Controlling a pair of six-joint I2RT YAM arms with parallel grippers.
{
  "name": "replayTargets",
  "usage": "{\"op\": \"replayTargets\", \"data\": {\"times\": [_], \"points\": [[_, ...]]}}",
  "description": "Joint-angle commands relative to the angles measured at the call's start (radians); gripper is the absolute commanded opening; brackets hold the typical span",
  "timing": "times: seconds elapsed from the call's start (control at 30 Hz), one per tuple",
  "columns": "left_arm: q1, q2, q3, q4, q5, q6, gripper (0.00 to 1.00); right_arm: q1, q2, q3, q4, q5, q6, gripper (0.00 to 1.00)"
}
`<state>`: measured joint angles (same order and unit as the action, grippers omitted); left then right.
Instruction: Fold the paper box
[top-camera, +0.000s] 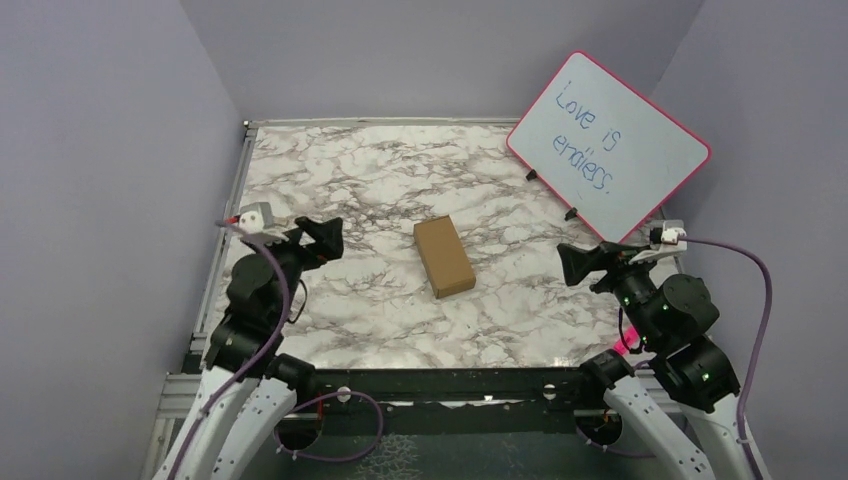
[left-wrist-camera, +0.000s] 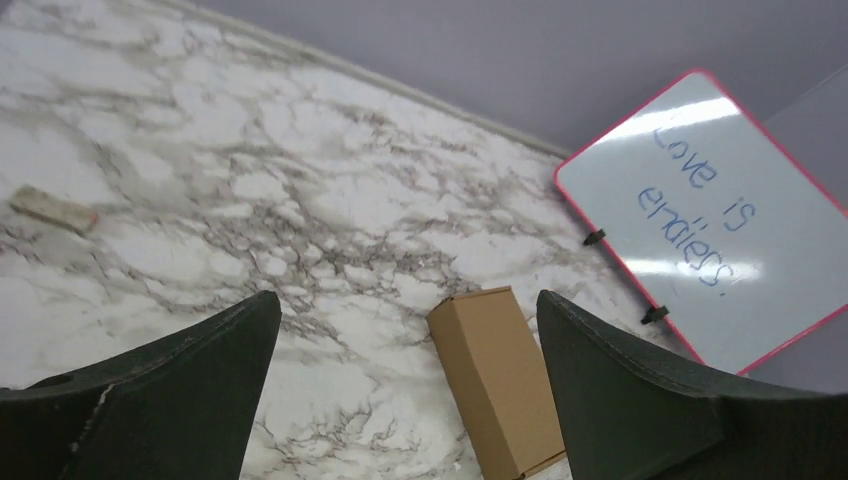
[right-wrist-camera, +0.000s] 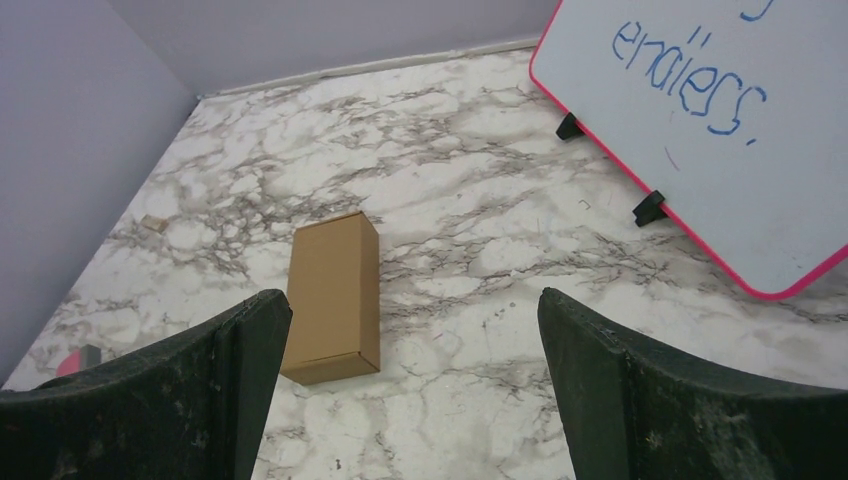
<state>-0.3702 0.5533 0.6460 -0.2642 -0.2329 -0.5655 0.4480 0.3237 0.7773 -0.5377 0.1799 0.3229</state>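
Note:
The paper box (top-camera: 444, 256) is a small oblong box of plain brown cardboard, closed up and lying flat in the middle of the marble table. It also shows in the left wrist view (left-wrist-camera: 505, 378) and in the right wrist view (right-wrist-camera: 334, 296). My left gripper (top-camera: 318, 236) hangs above the table to the left of the box, open, nothing between its fingers. On the other side, my right gripper (top-camera: 578, 262) is held off the table too, jaws spread wide and empty. Neither gripper touches the box.
A white board with a pink rim (top-camera: 608, 145), with blue writing on it, leans at the back right on black feet. A tiny tan scrap (left-wrist-camera: 54, 208) lies on the table's left side. Purple walls close in the left, back and right.

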Motion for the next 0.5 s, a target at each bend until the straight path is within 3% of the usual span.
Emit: {"op": "replayTargets", "data": {"times": [0.0,0.17,0.47], "points": [[0.002,-0.271,-0.01,-0.048,-0.056,0.234,0.99,0.004,-0.043,-0.009,-0.033,0.059,-0.041,1.0],[0.002,-0.529,-0.116,0.0,-0.086,0.27,0.99,0.004,-0.042,-0.022,-0.027,0.045,-0.033,1.0],[0.004,-0.551,-0.072,-0.023,-0.079,0.232,0.99,0.005,0.01,-0.026,-0.027,0.032,-0.024,1.0]]}}
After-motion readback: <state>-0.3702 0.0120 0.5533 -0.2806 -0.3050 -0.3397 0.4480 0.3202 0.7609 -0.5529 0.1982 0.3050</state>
